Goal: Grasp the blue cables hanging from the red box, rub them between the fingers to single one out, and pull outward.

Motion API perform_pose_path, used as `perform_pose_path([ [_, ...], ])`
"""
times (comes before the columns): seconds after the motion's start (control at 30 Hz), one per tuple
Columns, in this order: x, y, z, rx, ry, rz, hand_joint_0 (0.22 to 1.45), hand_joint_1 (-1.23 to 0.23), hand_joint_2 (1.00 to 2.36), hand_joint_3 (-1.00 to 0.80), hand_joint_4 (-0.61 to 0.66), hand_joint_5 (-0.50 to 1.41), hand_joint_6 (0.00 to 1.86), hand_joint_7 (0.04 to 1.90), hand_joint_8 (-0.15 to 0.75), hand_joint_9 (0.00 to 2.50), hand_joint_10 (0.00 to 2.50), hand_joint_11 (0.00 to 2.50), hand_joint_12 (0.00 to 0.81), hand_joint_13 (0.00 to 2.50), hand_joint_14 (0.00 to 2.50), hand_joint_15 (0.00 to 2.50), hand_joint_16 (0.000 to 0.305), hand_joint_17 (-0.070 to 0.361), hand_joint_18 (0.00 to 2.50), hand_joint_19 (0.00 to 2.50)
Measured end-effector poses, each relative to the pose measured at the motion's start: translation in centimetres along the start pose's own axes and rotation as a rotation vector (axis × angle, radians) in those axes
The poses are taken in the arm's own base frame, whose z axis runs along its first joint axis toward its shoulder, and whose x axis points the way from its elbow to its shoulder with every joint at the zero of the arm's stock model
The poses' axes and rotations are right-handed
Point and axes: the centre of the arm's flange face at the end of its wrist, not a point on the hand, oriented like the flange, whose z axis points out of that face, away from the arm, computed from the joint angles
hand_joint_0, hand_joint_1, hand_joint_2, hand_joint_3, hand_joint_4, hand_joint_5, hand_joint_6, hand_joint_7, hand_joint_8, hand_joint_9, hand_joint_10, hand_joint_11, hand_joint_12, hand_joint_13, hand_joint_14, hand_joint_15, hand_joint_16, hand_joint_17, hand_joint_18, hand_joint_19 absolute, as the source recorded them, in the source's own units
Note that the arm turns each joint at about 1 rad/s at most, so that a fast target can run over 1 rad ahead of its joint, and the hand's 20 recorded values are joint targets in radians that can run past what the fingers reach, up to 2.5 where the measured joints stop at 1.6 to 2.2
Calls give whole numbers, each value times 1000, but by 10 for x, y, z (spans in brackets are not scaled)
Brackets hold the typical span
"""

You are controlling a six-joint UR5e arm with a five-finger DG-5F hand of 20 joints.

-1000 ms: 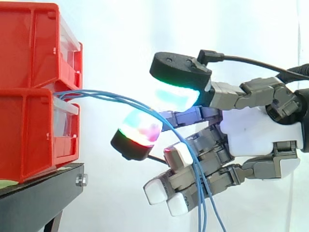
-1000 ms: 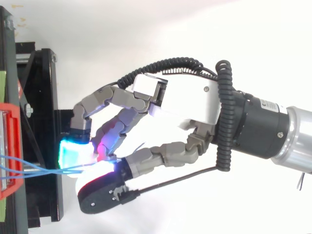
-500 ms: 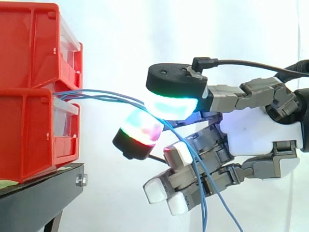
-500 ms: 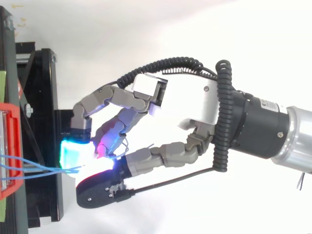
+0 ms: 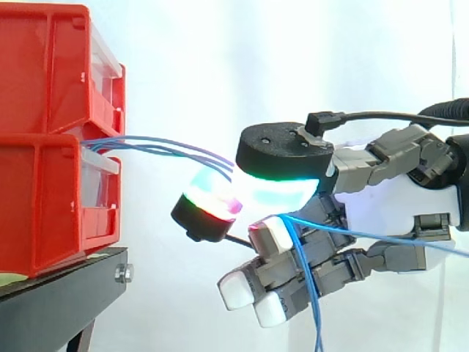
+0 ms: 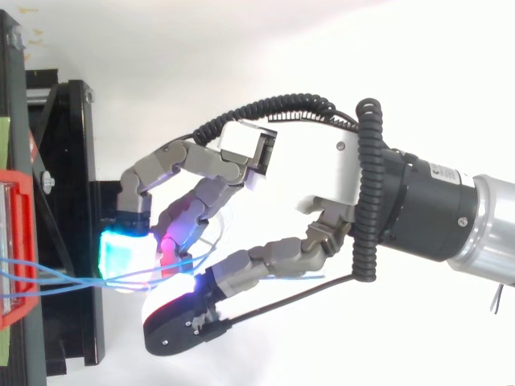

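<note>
Thin blue cables (image 5: 168,148) run out of the gap between two stacked red boxes (image 5: 51,139) at the left and arc right into my hand (image 5: 388,198). The thumb's green-glowing pad (image 5: 282,192) presses down on them against a finger's red-green pad (image 5: 209,202), so the hand is shut on the cables. Past the pinch, loose cable ends (image 5: 311,293) hang down and one strand trails off to the right. In the top view the cables (image 6: 56,280) cross from the red box (image 6: 16,249) into the curled fingers (image 6: 181,233).
The red boxes stand on a black stand (image 5: 62,293), which reaches out under the fingertips in the top view (image 6: 72,201). A white curtain closes off the background. Open space lies below and right of the hand.
The thumb has slid to the right over the cables and pressed lower. One cable end has swung up and now trails to the right. The cables look about as slack near the box as before.
</note>
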Motion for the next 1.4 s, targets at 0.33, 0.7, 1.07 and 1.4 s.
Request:
perform_pose_path([
  [0.33, 0, 0, 0, 0, 0, 0, 521, -736, 1000, -500, 80, -138, 851, 907, 287, 1157, 24, 869, 397, 834, 19, 495, 55, 124, 753, 534],
  [0.7, 0, 0, 0, -2, -1, 1, 536, -673, 1000, -500, 73, -136, 841, 915, 289, 1163, 24, 867, 397, 837, 19, 503, 55, 124, 740, 544],
  [1.07, -1, 0, 0, 0, -1, 0, 670, -890, 1015, -292, 3, -143, 863, 1023, 282, 1141, 25, 882, 384, 835, 19, 487, 52, 116, 756, 521],
  [1.4, -1, 0, 0, 0, -2, 1, 762, -971, 1000, -500, -62, -153, 879, 886, 254, 1075, 27, 861, 371, 789, 19, 465, 50, 112, 734, 459],
])
